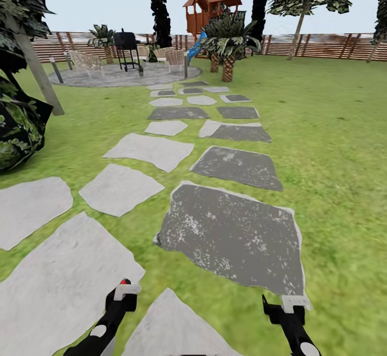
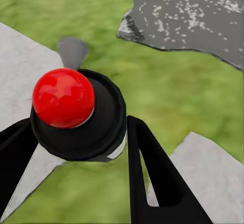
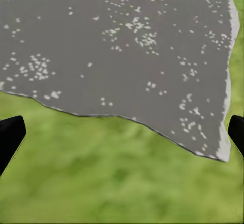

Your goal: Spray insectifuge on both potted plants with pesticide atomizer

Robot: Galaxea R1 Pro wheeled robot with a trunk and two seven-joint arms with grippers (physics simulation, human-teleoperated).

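My left gripper (image 1: pixel 126 290) is shut on the pesticide atomizer (image 1: pixel 124 281), low in the head view over the path. Looking along the left fingers, the atomizer (image 2: pixel 76 117) shows as a black round body with a glossy red top, clamped between the two black fingers (image 2: pixel 152 178) above grass and stone. My right gripper (image 1: pixel 287 305) hangs open and holds nothing; its fingertips (image 3: pixel 10 135) stand wide apart over the edge of a dark grey stepping stone (image 3: pixel 117 46). I am in the garden, and the potted plants are out of view.
A stepping-stone path (image 1: pixel 177 113) runs over the lawn to a round stone patio (image 1: pixel 107 76) with a black grill (image 1: pixel 128 44) and chairs. A palm (image 1: pixel 228 44), a playhouse (image 1: pixel 210 6) and a wooden fence (image 1: pixel 322 45) stand behind. A dark bush (image 1: pixel 19 125) is at the left.
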